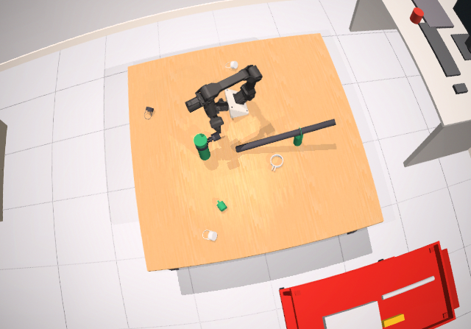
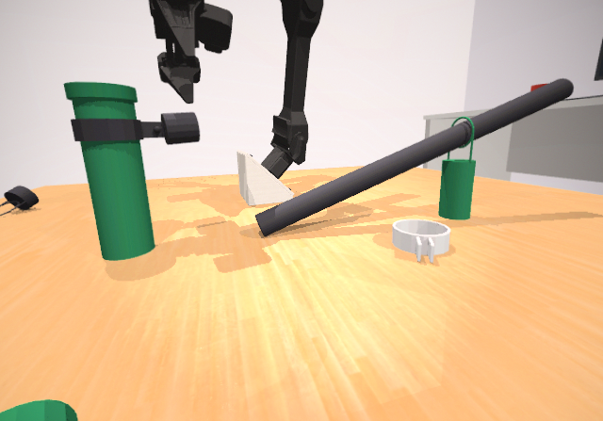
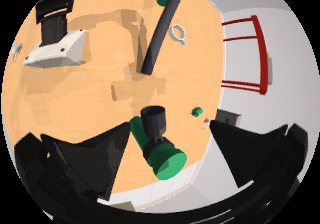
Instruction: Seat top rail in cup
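Note:
The dark rail (image 1: 262, 140) (image 2: 365, 177) (image 3: 160, 39) slants through the loop of the green loop cap (image 1: 297, 141) (image 2: 456, 190); its low cut end rests at the table, its other end is raised. The green post (image 1: 204, 154) (image 2: 122, 202) stands upright, apart from the rail. The dark brace band (image 2: 109, 130) sits high on it, below the post cap (image 1: 200, 140) (image 2: 101, 91) (image 3: 171, 166). The empty rail-end cup (image 2: 181, 128) (image 3: 154, 120) points toward the rail side. My gripper (image 2: 187, 97) (image 3: 171, 126) is open and empty, just above the cup; the top view hides the cup behind it.
A white ring clamp (image 1: 280, 156) (image 2: 404, 243) lies near the rail. A small green part (image 1: 221, 206) (image 3: 197, 112) and a white looped cap (image 1: 211, 235) lie toward the front. A dark looped cap (image 1: 149, 110) (image 2: 22, 197) lies left. The pale arm base (image 1: 238, 108) (image 2: 263, 190) stands behind the rail.

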{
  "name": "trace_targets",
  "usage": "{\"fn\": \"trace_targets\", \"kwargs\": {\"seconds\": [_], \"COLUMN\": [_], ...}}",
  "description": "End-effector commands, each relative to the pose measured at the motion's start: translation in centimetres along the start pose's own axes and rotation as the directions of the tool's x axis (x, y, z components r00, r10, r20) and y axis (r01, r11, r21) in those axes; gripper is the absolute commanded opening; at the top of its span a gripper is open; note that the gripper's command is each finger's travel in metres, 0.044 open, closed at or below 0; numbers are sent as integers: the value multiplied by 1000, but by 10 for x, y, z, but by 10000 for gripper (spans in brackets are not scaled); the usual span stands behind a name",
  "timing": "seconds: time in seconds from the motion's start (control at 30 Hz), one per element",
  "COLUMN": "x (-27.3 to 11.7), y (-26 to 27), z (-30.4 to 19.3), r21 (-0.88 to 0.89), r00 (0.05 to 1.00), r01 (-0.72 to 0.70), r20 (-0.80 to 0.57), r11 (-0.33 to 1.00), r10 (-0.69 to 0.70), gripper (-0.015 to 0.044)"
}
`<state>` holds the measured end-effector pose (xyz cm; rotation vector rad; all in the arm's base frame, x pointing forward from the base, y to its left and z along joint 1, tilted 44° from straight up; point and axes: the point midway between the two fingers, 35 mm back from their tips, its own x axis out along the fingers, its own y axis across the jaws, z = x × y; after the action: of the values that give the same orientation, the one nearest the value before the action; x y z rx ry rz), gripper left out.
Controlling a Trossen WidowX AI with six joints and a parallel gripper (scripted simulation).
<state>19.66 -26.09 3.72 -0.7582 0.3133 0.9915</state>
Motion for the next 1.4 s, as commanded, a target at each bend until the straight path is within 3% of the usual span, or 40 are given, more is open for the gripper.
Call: {"fn": "trace_targets", "kwargs": {"seconds": [0.0,1.37], "x": [-3,58], "y": [10,21], "z": [-10,-13], "r21": [-116,-116], "r00": [1000,1000], "r01": [-1,0], "r20": [7,5], "r11": [993,993], "r10": [2,1], "gripper": [440,440]}}
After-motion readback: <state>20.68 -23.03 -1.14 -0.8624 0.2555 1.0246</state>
